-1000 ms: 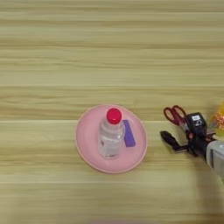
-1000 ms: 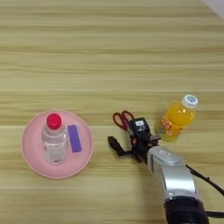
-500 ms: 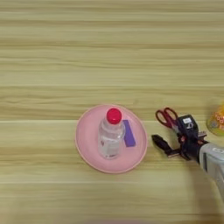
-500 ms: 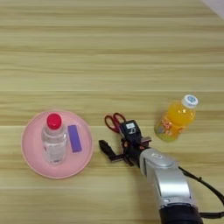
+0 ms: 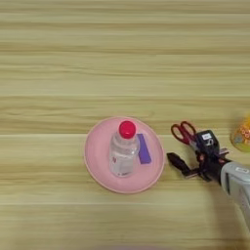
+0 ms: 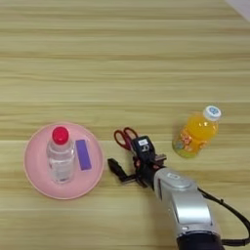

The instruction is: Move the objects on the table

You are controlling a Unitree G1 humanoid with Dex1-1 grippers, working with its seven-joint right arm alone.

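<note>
Toward the table's near edge, the gripper sits over the scissors with fingers spread apart, pushing the scissors left across the table, while the bottle and block lie together on a pink plate to its left.

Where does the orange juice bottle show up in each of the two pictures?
Left eye view: the orange juice bottle is cut off at the right edge, only a sliver showing.
Right eye view: it shows whole, right of centre.
Shared landmark: the red-handled scissors lie to its left in both.
</note>
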